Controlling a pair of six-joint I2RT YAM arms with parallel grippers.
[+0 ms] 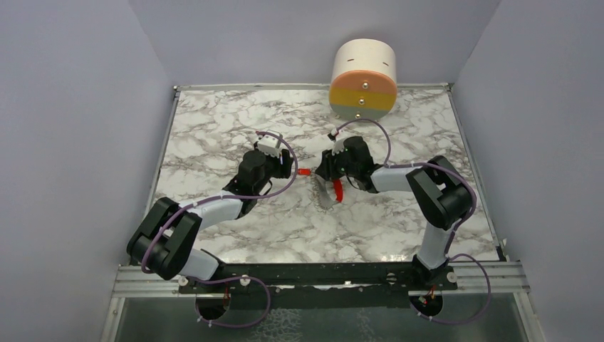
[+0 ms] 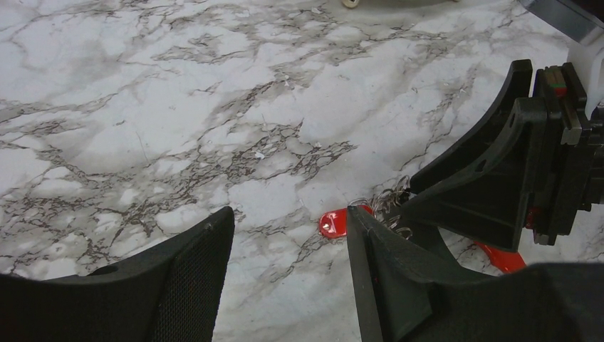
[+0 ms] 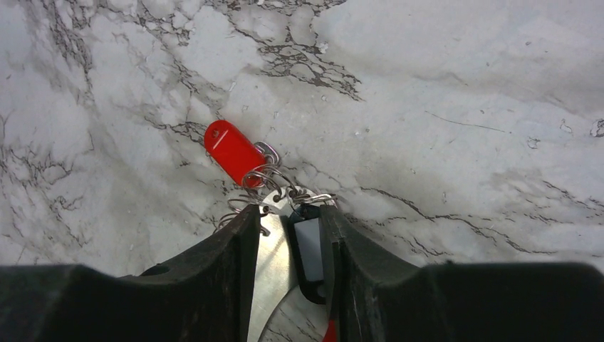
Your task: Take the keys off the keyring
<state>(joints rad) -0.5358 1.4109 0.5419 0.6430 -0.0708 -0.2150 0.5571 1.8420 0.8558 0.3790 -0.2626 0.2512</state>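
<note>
While left fingers (image 2: 186,283) gape empty, right fingers (image 3: 214,274) are part open around one dark-headed key (image 3: 308,249); one red-headed key (image 3: 231,151) rests on table (image 3: 463,85).

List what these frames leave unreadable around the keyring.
- Top view: keyring links too small to resolve; the right gripper covers most of it.
- Right wrist: parts of the dark-headed key and silver blade are hidden behind the open fingers; which ring each hangs on is lost in the tangle.
- Left wrist: red-headed key is partly behind the open left gripper finger; the keyring beyond it is blurred.
</note>
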